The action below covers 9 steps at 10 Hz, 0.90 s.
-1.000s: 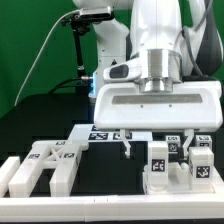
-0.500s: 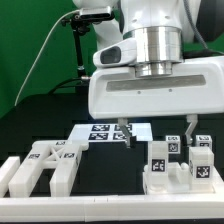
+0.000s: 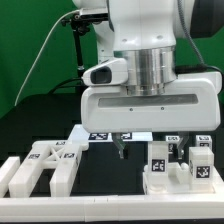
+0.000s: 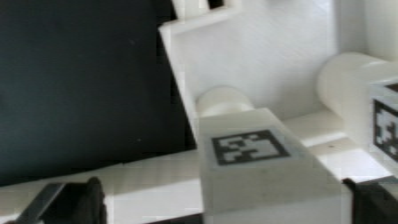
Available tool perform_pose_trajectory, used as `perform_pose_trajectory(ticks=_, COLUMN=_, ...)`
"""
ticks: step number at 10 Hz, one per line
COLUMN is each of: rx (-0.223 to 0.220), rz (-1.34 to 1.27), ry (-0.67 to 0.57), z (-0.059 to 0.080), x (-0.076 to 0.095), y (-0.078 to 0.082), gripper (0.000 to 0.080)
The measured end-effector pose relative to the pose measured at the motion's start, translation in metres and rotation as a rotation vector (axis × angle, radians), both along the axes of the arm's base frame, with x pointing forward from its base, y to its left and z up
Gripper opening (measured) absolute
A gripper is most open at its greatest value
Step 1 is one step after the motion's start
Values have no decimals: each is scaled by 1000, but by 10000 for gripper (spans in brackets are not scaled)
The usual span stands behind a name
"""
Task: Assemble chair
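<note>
Straddling tagged chair part (image 3: 158, 172): tool (image 3: 150, 152), jaws wide apart, nothing clamped.

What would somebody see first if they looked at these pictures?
The big white robot arm fills the middle of the exterior view, its hand hanging open low over the black table. White tagged chair parts sit in front at the exterior view's left, more chair parts at its right.
</note>
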<state>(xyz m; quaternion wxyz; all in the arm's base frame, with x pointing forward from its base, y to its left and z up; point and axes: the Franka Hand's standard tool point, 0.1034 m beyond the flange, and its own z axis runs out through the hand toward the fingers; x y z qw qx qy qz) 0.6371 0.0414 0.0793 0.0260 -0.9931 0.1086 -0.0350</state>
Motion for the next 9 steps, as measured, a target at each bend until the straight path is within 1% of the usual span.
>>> perform_pose_trajectory(ticks=1, rx=1, rz=-12, ry=1, z=0, x=0, y=0, gripper=464)
perform_pose_trajectory(ticks=2, rx=3, rz=-29, ry=2, z=-1, x=0, y=0, gripper=464)
perform_pose_trajectory(ticks=3, rx=12, rz=-133, ry=7, z=-1, x=0, y=0, gripper=297)
perform_pose_trajectory(ticks=7, rx=33, rz=-422, ry=21, z=-1, x=0, y=2, gripper=288)
perform_pose_trajectory(ticks=8, rx=48, rz=-591, ry=26, z=-1, x=2, y=7, gripper=288)
perform_pose_trajectory(ticks=9, rx=61, rz=-740, ry=31, z=-1, x=3, y=9, gripper=288)
